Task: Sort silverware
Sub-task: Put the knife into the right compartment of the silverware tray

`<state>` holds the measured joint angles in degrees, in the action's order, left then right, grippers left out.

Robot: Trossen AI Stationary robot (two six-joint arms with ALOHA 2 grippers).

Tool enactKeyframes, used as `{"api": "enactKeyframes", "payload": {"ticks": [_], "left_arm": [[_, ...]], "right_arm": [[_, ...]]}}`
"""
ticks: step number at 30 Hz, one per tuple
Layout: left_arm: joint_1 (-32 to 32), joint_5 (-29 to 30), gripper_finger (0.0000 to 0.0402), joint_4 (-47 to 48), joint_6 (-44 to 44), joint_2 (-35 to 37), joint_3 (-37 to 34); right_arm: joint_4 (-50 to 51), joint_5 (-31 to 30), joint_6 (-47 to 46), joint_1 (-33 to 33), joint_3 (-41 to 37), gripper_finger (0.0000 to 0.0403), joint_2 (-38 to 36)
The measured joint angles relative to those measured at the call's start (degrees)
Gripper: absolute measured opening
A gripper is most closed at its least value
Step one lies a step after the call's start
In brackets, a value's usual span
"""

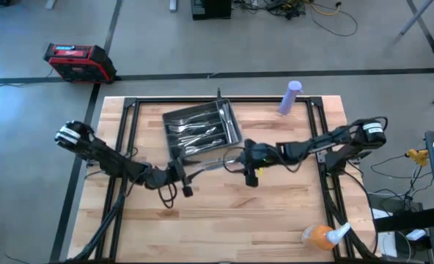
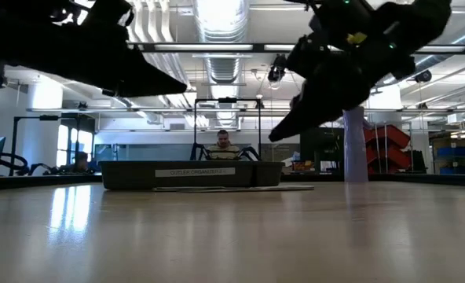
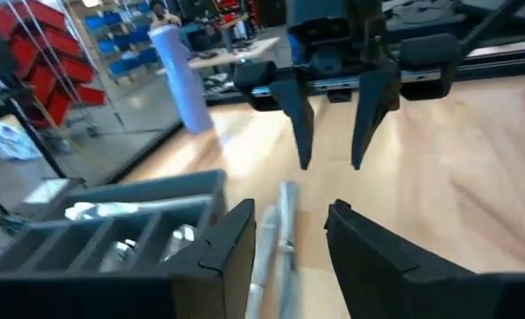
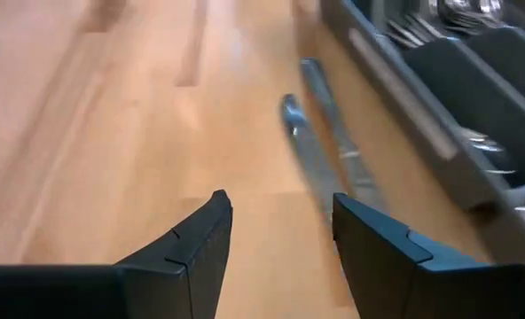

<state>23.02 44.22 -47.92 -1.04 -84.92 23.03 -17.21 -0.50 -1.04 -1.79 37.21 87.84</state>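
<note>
Most of the silverware (image 1: 202, 130) had been laid in the compartments of the dark tray (image 1: 232, 117), but two pieces (image 3: 280, 239) were left lying side by side on the surface (image 1: 276, 220) just beside it. Both arms were presumably brought in low to collect them. The left gripper (image 3: 285, 232) was spread open around them, empty. The right gripper (image 4: 280, 226) was likewise open and empty, the pieces just ahead of its fingers (image 4: 378, 244).

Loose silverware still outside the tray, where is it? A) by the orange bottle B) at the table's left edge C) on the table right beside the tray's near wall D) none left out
C: two slim silver pieces lie on the wood alongside the tray, between the open left end effector and the open right end effector.
</note>
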Motion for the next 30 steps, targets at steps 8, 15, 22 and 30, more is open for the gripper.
{"api": "enactKeyframes", "payload": {"ticks": [8,15,22,30], "left_arm": [[0.04,0.40,0.0095,0.05,5.39,-15.37,7.86],[-1.27,8.06,0.0068,0.54,4.63,-21.62,12.54],[-4.71,5.38,0.0063,9.12,12.27,-21.54,12.51],[-4.55,-0.61,0.0063,17.01,14.66,-21.44,12.53]], "right_arm": [[-7.20,-3.82,-0.43,-2.10,-4.58,0.0151,0.59],[-13.80,-4.67,-0.04,0.24,-13.43,0.0146,-2.23],[-17.11,-8.58,2.31,4.90,-14.54,0.0129,1.69],[-23.71,-8.09,3.56,5.45,-16.10,0.0014,5.08]]}}
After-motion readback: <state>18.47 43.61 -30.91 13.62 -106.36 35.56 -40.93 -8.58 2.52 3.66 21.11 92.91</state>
